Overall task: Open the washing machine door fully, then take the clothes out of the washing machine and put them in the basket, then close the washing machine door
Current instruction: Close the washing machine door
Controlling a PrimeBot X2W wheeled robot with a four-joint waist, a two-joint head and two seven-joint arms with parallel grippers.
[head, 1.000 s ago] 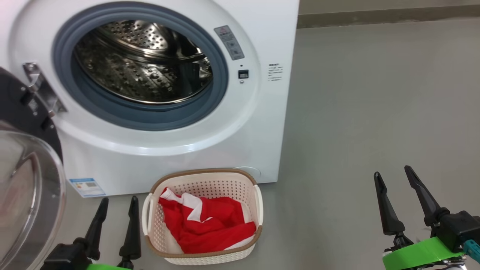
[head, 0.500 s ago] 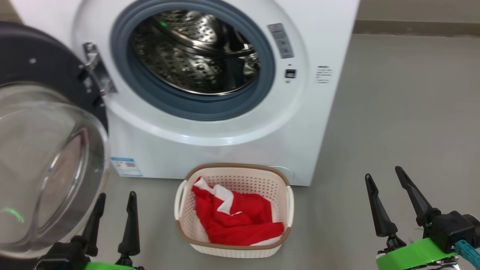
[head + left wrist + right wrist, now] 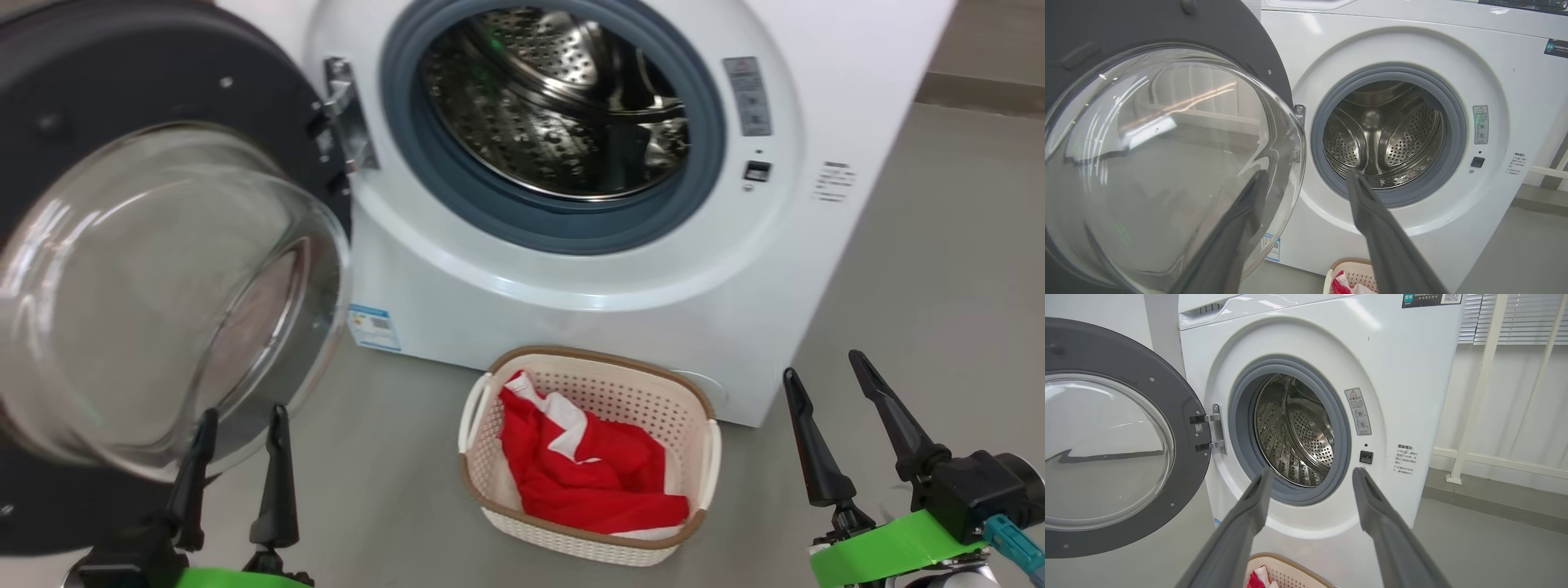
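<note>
The white washing machine (image 3: 571, 269) (image 3: 1494, 228) (image 3: 1404, 375) stands with its steel drum bare. Its door (image 3: 155, 278) (image 3: 1159, 163) (image 3: 1106, 445), black-rimmed with a clear glass bowl, hangs wide open at the left. On the floor before the machine sits the cream basket (image 3: 686, 425) (image 3: 1290, 565) holding red clothes (image 3: 588, 482) (image 3: 1337, 286) with white trim. My left gripper (image 3: 241, 416) (image 3: 1306, 177) is open at the lower left, just in front of the door's glass. My right gripper (image 3: 820, 367) (image 3: 1310, 473) is open at the lower right, over bare floor, nothing between its fingers.
Grey floor (image 3: 939, 269) stretches to the right of the machine. A pale wall with white railing bars (image 3: 1486, 375) stands behind on the right. The open door takes up the space at the left.
The camera has turned left, so machine, door and basket have slid right in the head view. Both grippers stay open in the same lower corners.
</note>
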